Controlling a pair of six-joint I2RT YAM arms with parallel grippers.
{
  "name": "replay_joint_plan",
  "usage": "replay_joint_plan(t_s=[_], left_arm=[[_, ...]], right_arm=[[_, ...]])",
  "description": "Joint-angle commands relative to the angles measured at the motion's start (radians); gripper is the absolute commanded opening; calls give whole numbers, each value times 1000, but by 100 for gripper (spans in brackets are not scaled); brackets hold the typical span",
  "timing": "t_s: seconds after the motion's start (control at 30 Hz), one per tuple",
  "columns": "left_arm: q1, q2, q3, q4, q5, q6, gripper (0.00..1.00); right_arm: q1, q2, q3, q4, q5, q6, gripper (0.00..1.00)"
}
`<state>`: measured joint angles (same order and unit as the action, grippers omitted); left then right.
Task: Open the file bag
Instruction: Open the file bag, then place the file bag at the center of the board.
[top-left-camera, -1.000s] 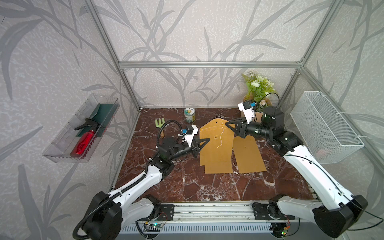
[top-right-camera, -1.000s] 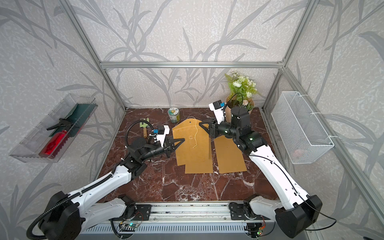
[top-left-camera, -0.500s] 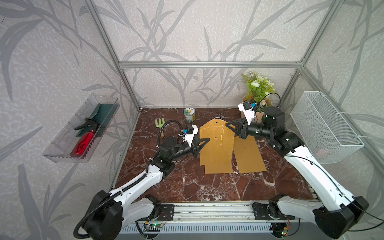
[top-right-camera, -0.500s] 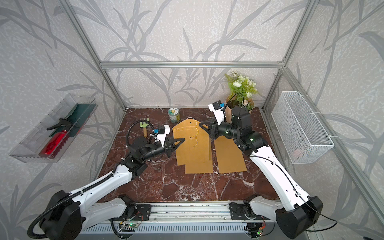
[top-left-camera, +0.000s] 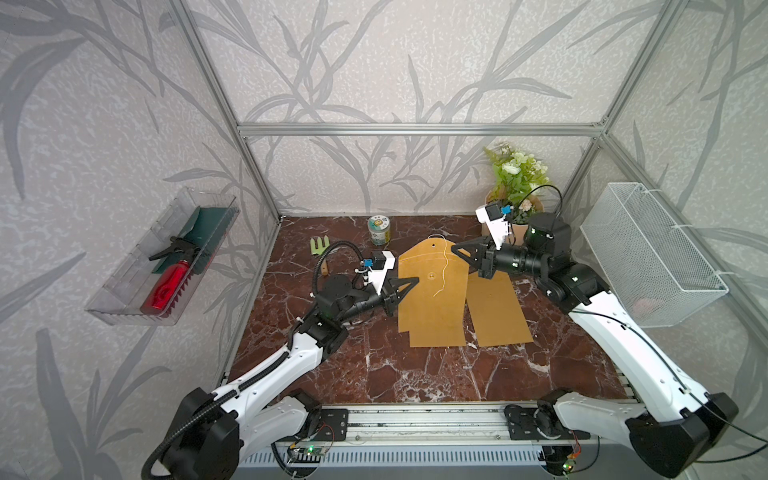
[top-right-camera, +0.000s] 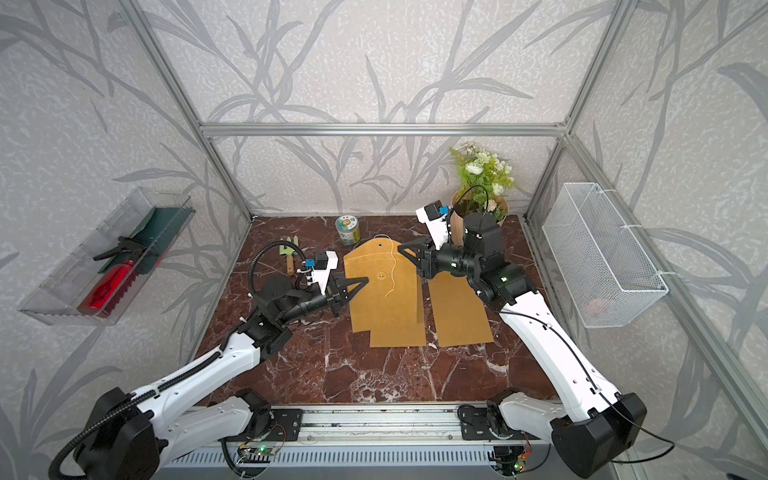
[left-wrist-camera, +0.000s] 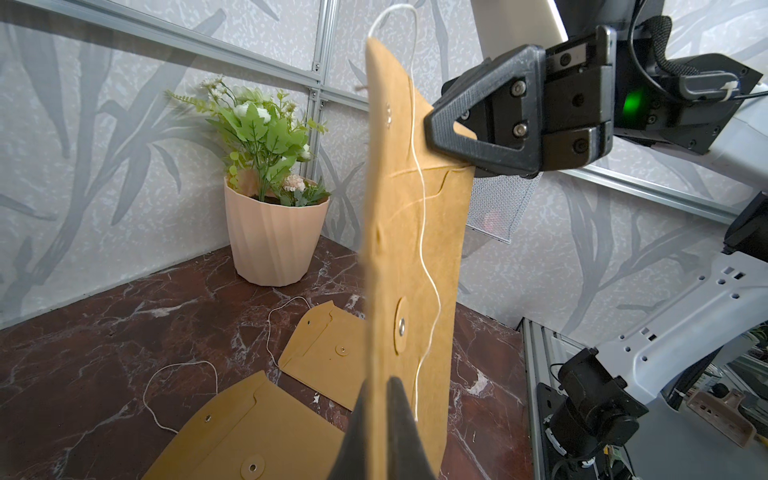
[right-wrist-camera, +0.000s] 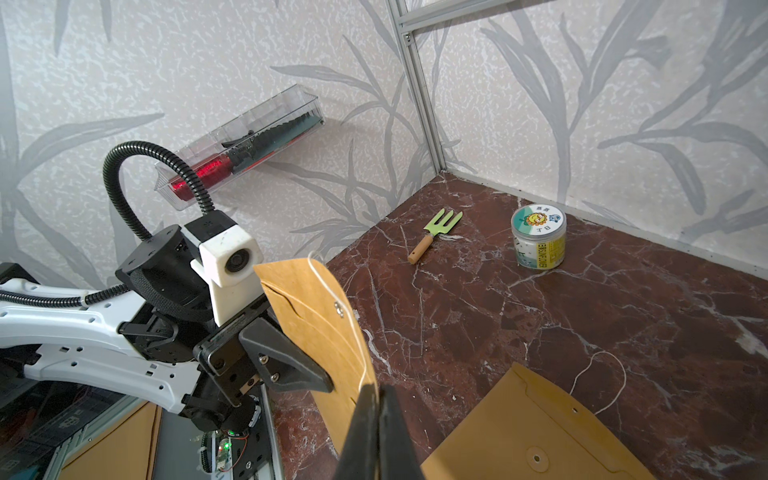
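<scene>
- The file bag (top-left-camera: 432, 291) is held up off the marble table (top-left-camera: 374, 374) between the 2 arms, flap end uppermost and the flap unfolded.
- The left gripper (top-left-camera: 413, 283) is clenched on the bag's left edge, with the paper pinched between its fingers (left-wrist-camera: 403, 436).
- The right gripper (top-left-camera: 457, 251) is clamped on the opposite edge, at the flap's fold.
- The white string (left-wrist-camera: 422, 232) dangles loose down the bag's face, past the round clasp (left-wrist-camera: 401, 328).
- 2 other envelopes (left-wrist-camera: 249, 428) lie flat on the table.
</scene>
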<state>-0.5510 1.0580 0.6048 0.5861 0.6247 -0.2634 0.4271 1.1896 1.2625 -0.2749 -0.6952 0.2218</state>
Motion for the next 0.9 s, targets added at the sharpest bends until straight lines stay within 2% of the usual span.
replay_joint_plan(t_s=[0.0,0.1,0.2,0.53,0.87], left_arm=[[-3,-37,33,4,-31,21,21],[0,-49,36,-10,-40,19,32],[3,-59,34,-20,-50,20,37],[10,-97,25,-33,-72,3,46],[21,-189,-33,-160,-199,19,51]], right_arm=[[-7,-8,33,-3,-9,-7,0],[-10,-2,34,-2,-9,-7,0],[-14,6,34,0,-13,-6,0],[-20,36,21,25,-22,4,0],[-24,92,-6,104,-33,47,0]])
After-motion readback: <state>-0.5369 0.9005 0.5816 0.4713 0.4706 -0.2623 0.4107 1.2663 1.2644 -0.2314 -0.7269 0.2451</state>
